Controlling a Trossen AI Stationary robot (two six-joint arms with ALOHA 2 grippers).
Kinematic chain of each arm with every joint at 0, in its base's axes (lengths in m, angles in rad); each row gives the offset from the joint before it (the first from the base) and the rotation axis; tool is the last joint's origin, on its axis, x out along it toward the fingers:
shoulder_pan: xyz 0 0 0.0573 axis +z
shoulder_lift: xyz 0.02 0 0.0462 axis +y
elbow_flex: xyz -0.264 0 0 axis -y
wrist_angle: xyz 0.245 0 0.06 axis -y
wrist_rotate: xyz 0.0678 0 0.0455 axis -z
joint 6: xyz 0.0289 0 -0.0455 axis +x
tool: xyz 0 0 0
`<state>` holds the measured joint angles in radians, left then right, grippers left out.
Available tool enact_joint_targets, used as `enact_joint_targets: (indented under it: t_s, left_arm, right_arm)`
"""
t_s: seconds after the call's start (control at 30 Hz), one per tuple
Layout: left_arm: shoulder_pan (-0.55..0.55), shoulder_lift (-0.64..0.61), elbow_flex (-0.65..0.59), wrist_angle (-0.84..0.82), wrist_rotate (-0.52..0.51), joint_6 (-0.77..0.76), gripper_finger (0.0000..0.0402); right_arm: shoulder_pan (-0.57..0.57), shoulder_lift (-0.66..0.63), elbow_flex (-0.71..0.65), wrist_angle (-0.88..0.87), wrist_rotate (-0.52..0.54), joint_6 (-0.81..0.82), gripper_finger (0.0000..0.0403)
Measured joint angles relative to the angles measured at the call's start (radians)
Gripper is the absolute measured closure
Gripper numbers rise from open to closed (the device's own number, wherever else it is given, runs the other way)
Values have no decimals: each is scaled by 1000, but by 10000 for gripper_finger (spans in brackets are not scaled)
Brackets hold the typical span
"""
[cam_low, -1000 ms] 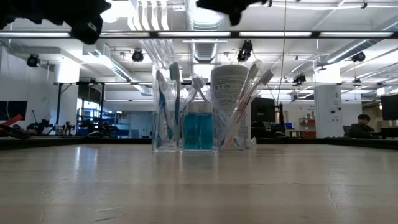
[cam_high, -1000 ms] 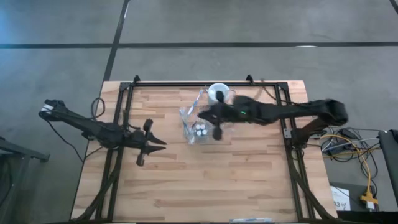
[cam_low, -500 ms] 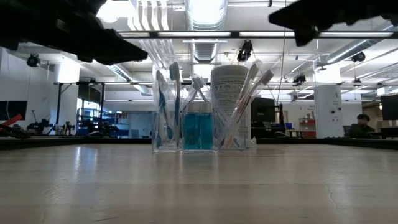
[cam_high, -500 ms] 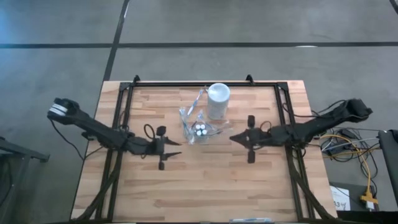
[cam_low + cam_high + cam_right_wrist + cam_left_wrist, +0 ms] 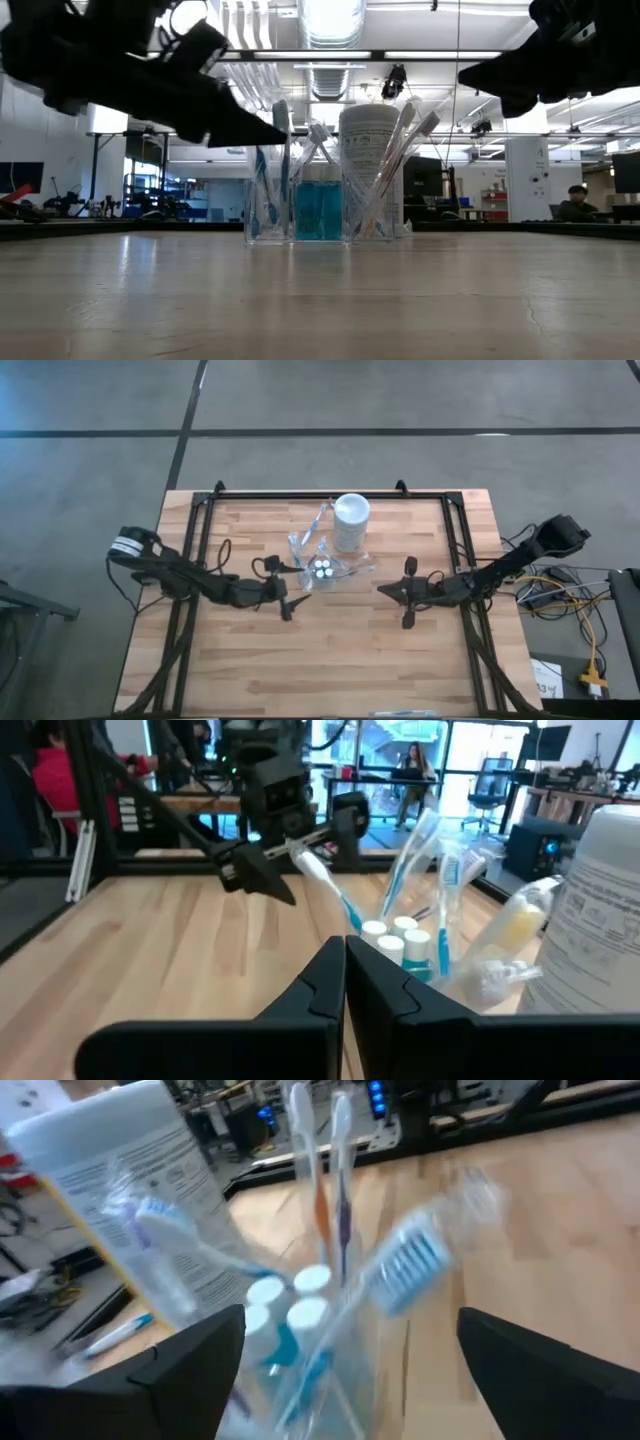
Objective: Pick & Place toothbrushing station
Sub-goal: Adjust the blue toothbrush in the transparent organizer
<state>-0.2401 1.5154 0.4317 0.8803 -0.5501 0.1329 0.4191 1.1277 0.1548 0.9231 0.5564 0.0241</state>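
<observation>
Left gripper (image 5: 296, 592) has closed in on holder (image 5: 318, 570).

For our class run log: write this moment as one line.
left gripper: open, at clear holder | right gripper: shut, apart | toothbrushes, tubes: in holder | white cup: upright

High view looks straight down on the desk (image 5: 330, 650); low view looks level across it. Both wrist views face the holder (image 5: 300, 1370) closely, from opposite sides.
</observation>
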Motion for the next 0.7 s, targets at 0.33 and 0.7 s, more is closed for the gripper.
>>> enact_joint_targets:
  t_s: [0.33, 0.7]
  left_arm:
    - [80, 8, 39, -11, 86, 5, 98]
    - [85, -11, 44, -27, 114, -72, 335]
  right_arm:
    - [0, 7, 24, 0, -3, -27, 394]
    - [0, 7, 27, 1, -4, -19, 394]
